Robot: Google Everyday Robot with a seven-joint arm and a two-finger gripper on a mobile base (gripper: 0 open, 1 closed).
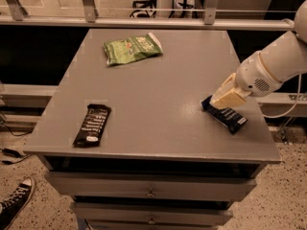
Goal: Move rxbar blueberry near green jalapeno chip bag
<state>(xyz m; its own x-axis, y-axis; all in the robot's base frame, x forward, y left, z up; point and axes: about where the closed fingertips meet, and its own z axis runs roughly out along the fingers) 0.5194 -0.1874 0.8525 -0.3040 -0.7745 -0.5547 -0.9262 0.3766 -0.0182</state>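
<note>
The rxbar blueberry (231,119), a dark blue bar with white lettering, lies flat near the table's right front edge. My gripper (225,98), cream-coloured at the end of a white arm coming in from the right, is down on the bar's far left end and hides that part. The green jalapeno chip bag (132,48) lies flat at the far left-centre of the table, well away from the bar and the gripper.
A black-wrapped bar (92,124) lies near the front left edge of the grey table (158,80). A metal railing (144,21) runs behind the table. Drawers (151,191) are below the front edge. A shoe (14,204) is on the floor at the lower left.
</note>
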